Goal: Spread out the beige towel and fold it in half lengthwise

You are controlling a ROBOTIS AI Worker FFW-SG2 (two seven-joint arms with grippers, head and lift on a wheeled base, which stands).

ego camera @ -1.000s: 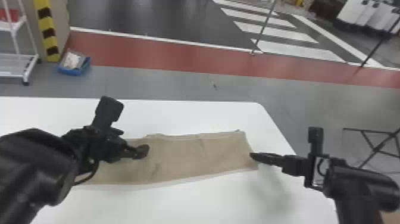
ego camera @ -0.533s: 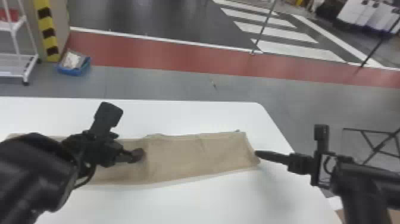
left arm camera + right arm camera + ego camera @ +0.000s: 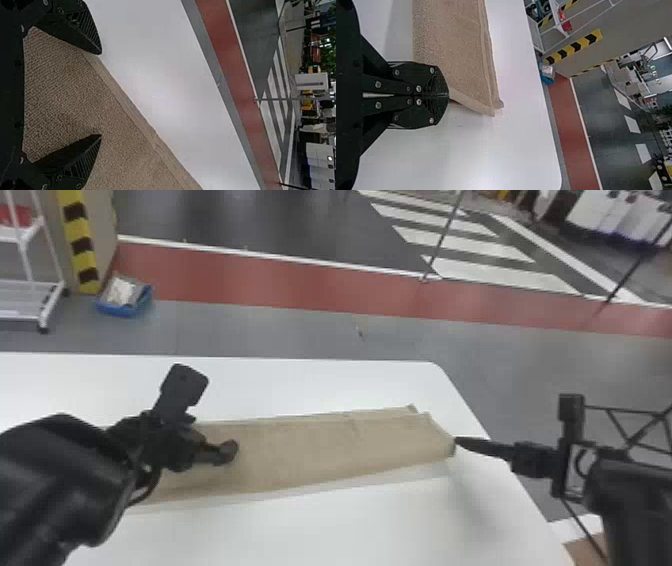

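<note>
Beige towel (image 3: 320, 445) lies on the white desk (image 3: 310, 535) as a long narrow strip, running left to right; its left part passes behind the left arm (image 3: 55, 475); at the far corner of its right end 2 edges show, slightly offset, so the cloth is layered there.

Left pincer (image 3: 227, 452) is over the towel, left of its middle; left wrist view: its 2 fingers stand wide apart, woven cloth visible between them, none gripped; whether the tips touch the towel, cannot tell.

Right pincer (image 3: 456, 441) is at the towel's right end, at the near corner, its arm coming in from the right; right wrist view: its 2 fingers are closed together at the tips, narrow, holding the towel's corner; the hem (image 3: 472, 103) slants away from them to the far corner.

Beyond the towel, past the desk's far edge: red floor band (image 3: 280, 285); farther left, 1 blue tray (image 3: 122, 310) on the floor, beside a yellow-and-black striped post (image 3: 82, 245); a white rack (image 3: 30, 310) left of that.
</note>
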